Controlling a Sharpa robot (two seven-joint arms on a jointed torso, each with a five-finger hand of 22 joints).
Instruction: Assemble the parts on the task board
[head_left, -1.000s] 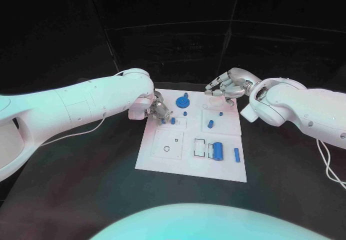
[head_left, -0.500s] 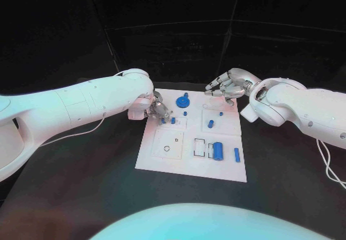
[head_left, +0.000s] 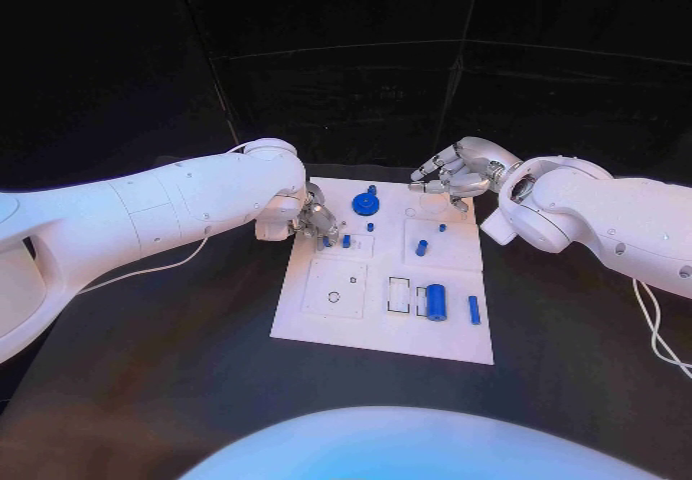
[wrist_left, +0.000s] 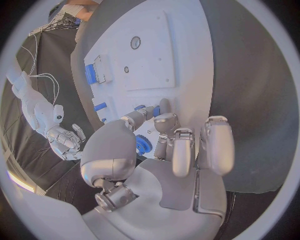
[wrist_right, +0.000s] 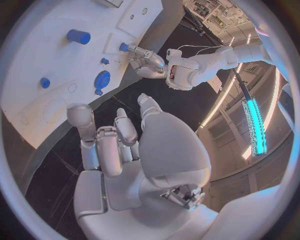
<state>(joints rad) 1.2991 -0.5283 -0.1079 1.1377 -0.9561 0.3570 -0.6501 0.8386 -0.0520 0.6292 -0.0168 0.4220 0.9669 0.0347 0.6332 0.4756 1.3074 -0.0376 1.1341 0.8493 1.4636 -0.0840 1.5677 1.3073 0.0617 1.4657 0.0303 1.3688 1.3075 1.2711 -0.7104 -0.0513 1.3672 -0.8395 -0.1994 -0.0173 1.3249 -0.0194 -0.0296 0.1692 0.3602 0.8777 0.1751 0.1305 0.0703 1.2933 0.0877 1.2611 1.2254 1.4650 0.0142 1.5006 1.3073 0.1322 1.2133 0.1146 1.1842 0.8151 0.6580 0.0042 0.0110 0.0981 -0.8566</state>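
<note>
The white board (head_left: 382, 272) lies in the middle of the black tabletop (head_left: 173, 340), with small blue pieces on it. The left hand (head_left: 307, 222) sits at the board's left edge, fingers (wrist_left: 181, 150) bent above the small blue pegs, though I cannot tell if it grips one. The right hand (head_left: 459, 168) hangs above the far right corner near the blue gear (head_left: 366, 204), fingers curled and holding nothing.

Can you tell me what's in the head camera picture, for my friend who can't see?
Two white robot arms reach over a white task board on a black table. The left hand hovers over small blue parts; the right hand hovers, holding nothing.
</note>
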